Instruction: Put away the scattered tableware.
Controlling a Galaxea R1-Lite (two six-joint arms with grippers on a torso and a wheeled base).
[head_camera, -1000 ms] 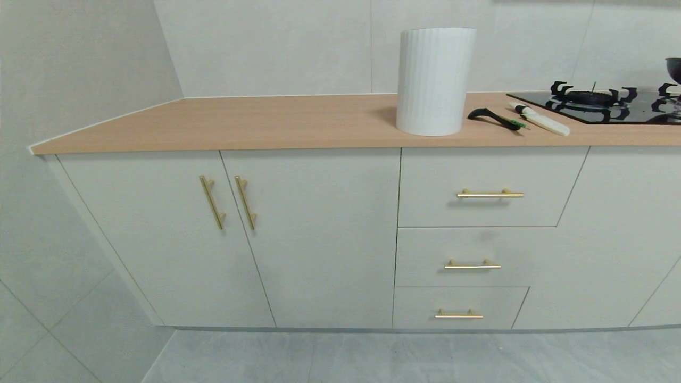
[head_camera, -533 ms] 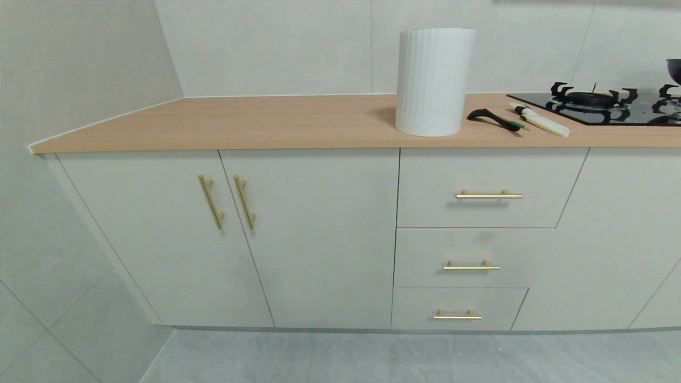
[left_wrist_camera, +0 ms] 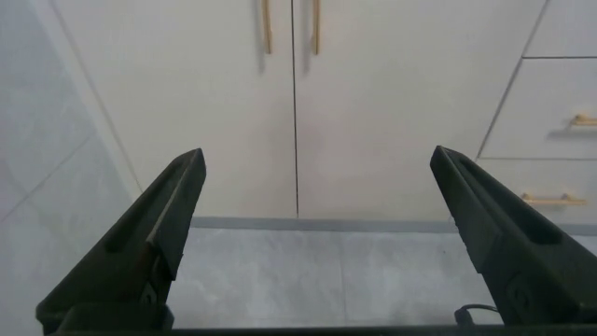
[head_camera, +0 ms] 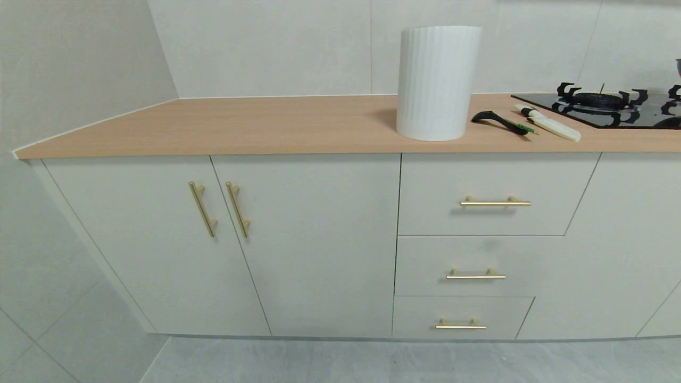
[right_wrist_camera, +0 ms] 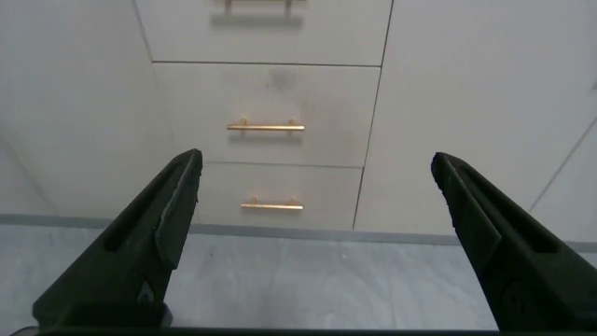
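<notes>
On the wooden countertop (head_camera: 255, 125) lie a black-handled utensil (head_camera: 500, 121) and a cream-coloured utensil with a dark band (head_camera: 550, 125), just right of a tall white ribbed cylinder container (head_camera: 437, 82). My left gripper (left_wrist_camera: 317, 173) hangs low before the cupboard doors (left_wrist_camera: 298, 84), open, with nothing between its fingers. My right gripper (right_wrist_camera: 317, 173) is also low, facing the drawers (right_wrist_camera: 266, 112), open and empty.
A black gas hob (head_camera: 606, 106) with pan supports sits at the countertop's right end. Below are two cupboard doors with gold handles (head_camera: 218, 208) and three drawers with gold bar handles (head_camera: 495, 202). Tiled walls enclose the left corner; grey floor lies below.
The head view has shifted: the counter now looks slightly larger and lower in the picture. Nothing on the counter has moved.
</notes>
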